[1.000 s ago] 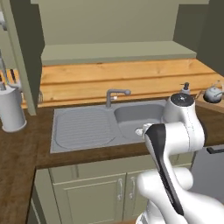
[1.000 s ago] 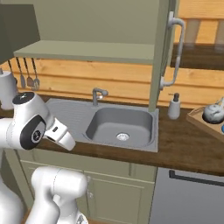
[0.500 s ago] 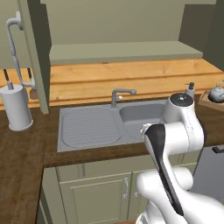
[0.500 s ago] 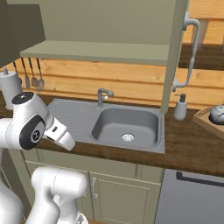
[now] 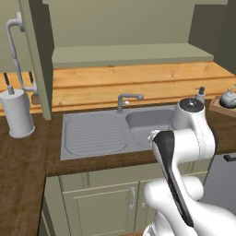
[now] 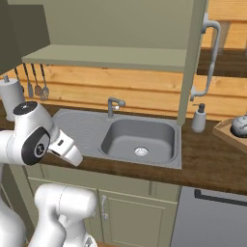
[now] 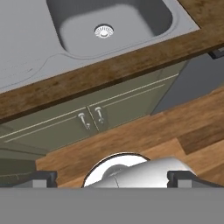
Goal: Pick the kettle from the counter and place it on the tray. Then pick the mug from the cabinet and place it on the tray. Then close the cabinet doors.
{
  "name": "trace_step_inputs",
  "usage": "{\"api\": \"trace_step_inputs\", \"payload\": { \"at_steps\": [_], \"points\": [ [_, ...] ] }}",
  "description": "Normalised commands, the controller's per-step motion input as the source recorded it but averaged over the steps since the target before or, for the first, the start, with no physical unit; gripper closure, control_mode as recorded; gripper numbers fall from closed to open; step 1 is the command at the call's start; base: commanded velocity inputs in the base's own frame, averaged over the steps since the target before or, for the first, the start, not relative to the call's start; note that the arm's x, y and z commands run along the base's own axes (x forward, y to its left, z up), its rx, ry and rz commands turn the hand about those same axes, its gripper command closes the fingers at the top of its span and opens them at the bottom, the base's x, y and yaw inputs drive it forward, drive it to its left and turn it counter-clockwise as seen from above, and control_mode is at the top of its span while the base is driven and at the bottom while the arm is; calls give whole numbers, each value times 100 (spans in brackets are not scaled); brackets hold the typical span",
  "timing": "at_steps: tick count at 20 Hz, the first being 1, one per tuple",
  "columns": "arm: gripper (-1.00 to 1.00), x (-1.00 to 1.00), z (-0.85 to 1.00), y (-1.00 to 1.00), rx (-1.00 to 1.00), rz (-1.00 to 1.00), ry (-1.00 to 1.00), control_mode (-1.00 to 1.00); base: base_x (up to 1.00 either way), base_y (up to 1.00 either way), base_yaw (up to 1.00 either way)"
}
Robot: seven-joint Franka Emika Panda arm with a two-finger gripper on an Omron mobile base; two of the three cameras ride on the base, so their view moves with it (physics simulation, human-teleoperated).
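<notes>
Kettle [image 6: 240, 126] upright on tray [image 6: 226, 134], far right of the worktop [image 6: 207, 161].
Gripper [image 7: 111, 177] released, empty; kettle's spout direction unclear.

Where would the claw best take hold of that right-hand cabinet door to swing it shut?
Probably the long curved bar handle on the open door: it stands off the panel, so open jaws could close around it from the handle side.

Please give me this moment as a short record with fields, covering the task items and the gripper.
kettle: on the tray at the right end of the counter; kettle
cabinet doors: both open; right door, left door
sink: steel basin set in the counter, tap behind it
soap pump bottle: beside the right door
gripper: open, fingertips high above the floor in front of the lower cupboards, holding nothing
</notes>
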Motion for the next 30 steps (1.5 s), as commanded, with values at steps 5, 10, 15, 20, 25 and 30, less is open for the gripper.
{"api": "trace_step_inputs", "payload": {
  "at_steps": [5, 10, 15, 20, 25, 30],
  "points": [
    [-100, -68, -2, -25, 8, -7, -20, -100, 0, 0, 0],
    [-100, -66, 20, -59, 13, -14, -33, -100, 0, 0, 0],
    [-100, -82, 3, -57, 19, -6, -41, -100, 0, 0, 0],
    [-100, -95, -7, -15, 16, -1, -50, -100, 0, 0, 0],
    [-100, -16, 1, -36, 14, -7, -40, -100, 0, 0, 0],
    [-100, 32, 18, -85, 18, -1, -23, -100, 0, 0, 0]
  ]
}}
